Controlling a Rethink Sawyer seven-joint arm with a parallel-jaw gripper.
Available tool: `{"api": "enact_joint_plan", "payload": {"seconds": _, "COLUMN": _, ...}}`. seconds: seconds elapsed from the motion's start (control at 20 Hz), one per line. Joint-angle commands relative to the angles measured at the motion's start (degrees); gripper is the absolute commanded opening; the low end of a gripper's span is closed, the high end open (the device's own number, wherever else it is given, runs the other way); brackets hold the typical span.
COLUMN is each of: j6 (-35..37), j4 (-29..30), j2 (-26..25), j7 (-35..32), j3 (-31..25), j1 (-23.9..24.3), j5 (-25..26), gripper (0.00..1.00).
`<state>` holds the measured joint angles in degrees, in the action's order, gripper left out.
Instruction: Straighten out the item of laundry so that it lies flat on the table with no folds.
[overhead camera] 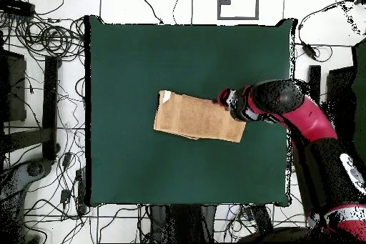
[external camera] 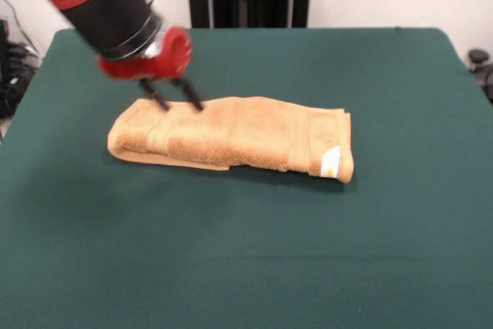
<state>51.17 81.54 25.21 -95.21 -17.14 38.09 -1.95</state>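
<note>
Lying folded near the middle of the green bench (external camera: 400,252), the towel (external camera: 239,138) shows a small white tag (external camera: 330,161), its print unreadable. The tool (external camera: 171,98) stands spread, tips well above the towel's far edge, clasping nothing.

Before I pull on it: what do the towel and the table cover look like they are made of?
The towel looks like orange-tan terry cloth: a nubby, looped pile with flatter woven bands near its ends, thick where it lies folded. Its small white tag seems smooth, perhaps satin or printed fabric. The table cover looks like matte dark green felt: even, without sheen or visible weave. The gripper stands open above the towel's end.
</note>
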Motion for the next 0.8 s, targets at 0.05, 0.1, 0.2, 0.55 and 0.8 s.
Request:
{"api": "enact_joint_plan", "payload": {"seconds": 0.05, "j6": 3.32, "j4": -7.45, "j2": -7.43, "j7": 6.68, "j3": -8.04, "j1": -0.83, "j5": 0.03, "gripper": 1.00}}
{"api": "enact_joint_plan", "payload": {"seconds": 0.1, "j6": 4.60, "j4": -7.68, "j2": -7.61, "j7": 6.52, "j3": -8.49, "j1": -0.79, "j5": -0.34, "gripper": 1.00}}
{"api": "enact_joint_plan", "payload": {"seconds": 0.2, "j6": 6.03, "j4": -5.51, "j2": -7.35, "j7": 6.55, "j3": -9.69, "j1": -0.14, "j5": -1.20, "gripper": 1.00}}
{"api": "enact_joint_plan", "payload": {"seconds": 0.55, "j6": 13.17, "j4": -5.35, "j2": -9.49, "j7": 4.66, "j3": -11.60, "j1": 0.31, "j5": -3.16, "gripper": 1.00}}
{"api": "enact_joint_plan", "payload": {"seconds": 0.8, "j6": 20.29, "j4": -7.25, "j2": -11.42, "j7": 1.99, "j3": -12.14, "j1": -0.01, "j5": -4.99, "gripper": 1.00}}
